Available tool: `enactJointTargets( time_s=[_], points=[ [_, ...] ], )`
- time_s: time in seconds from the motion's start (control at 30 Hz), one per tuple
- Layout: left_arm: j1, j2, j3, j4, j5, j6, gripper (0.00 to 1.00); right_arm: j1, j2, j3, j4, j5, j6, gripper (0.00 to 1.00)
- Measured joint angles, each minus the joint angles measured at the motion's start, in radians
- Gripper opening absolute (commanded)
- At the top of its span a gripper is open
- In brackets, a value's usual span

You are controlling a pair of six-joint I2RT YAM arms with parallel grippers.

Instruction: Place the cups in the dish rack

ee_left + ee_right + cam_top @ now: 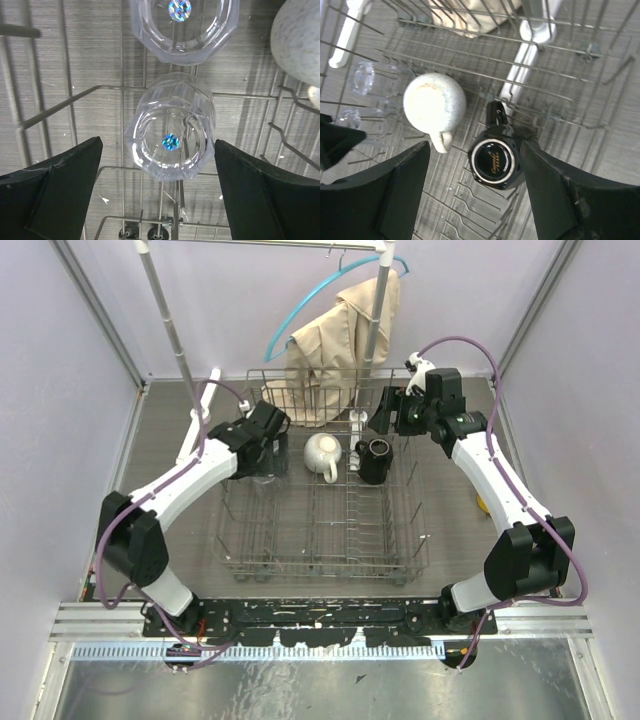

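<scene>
The grey wire dish rack [320, 562] fills the table's middle. At its far end a white mug [322, 453] and a black mug [376, 460] stand bottom up. Two clear tumblers, one near [172, 127] and one farther [182, 27], stand bottom up at the rack's far left. My left gripper [157, 192] is open above the nearer tumbler, apart from it. My right gripper [475, 195] is open over the black mug [495, 160], apart from it. A yellow sliver [481, 506], perhaps the yellow mug, shows behind my right forearm, outside the rack.
A clothes rail with a beige garment [345, 340] on a blue hanger [300, 310] stands behind the rack. Its white pole foot [527, 55] sits close behind the black mug. The rack's near half holds only upright tines [320, 520].
</scene>
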Motion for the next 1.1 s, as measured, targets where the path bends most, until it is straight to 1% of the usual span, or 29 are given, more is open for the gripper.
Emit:
enactJointTargets(
  time_s=[0.2, 0.3, 0.37, 0.43, 0.63, 0.8, 1.0, 1.1],
  points=[
    [0.054, -0.120, -0.011, 0.021, 0.041, -0.004, 0.98, -0.042, -0.010, 0.000, -0.077, 0.106, 0.008, 0.79],
    [0.084, -0.185, -0.011, 0.035, 0.071, 0.001, 0.98, -0.118, -0.022, 0.000, -0.121, 0.165, 0.032, 0.73],
    [0.093, -0.213, -0.006, 0.032, 0.085, 0.008, 0.98, -0.178, -0.024, 0.001, -0.146, 0.206, 0.051, 0.67],
    [0.106, -0.228, 0.005, 0.019, 0.097, 0.016, 0.98, -0.242, -0.024, 0.001, -0.176, 0.248, 0.066, 0.64],
    [0.108, -0.251, 0.025, 0.004, 0.126, 0.050, 0.98, -0.370, -0.015, -0.002, -0.225, 0.327, 0.094, 0.63],
    [0.122, -0.261, 0.060, -0.027, 0.162, 0.061, 0.98, -0.452, 0.032, -0.008, -0.237, 0.369, 0.097, 0.63],
    [0.137, -0.276, 0.080, -0.030, 0.288, 0.052, 0.98, -0.513, 0.126, -0.010, -0.270, 0.438, 0.089, 0.62],
    [0.155, -0.292, 0.069, 0.011, 0.409, 0.032, 0.98, -0.532, 0.176, -0.010, -0.291, 0.464, 0.077, 0.61]
  ],
)
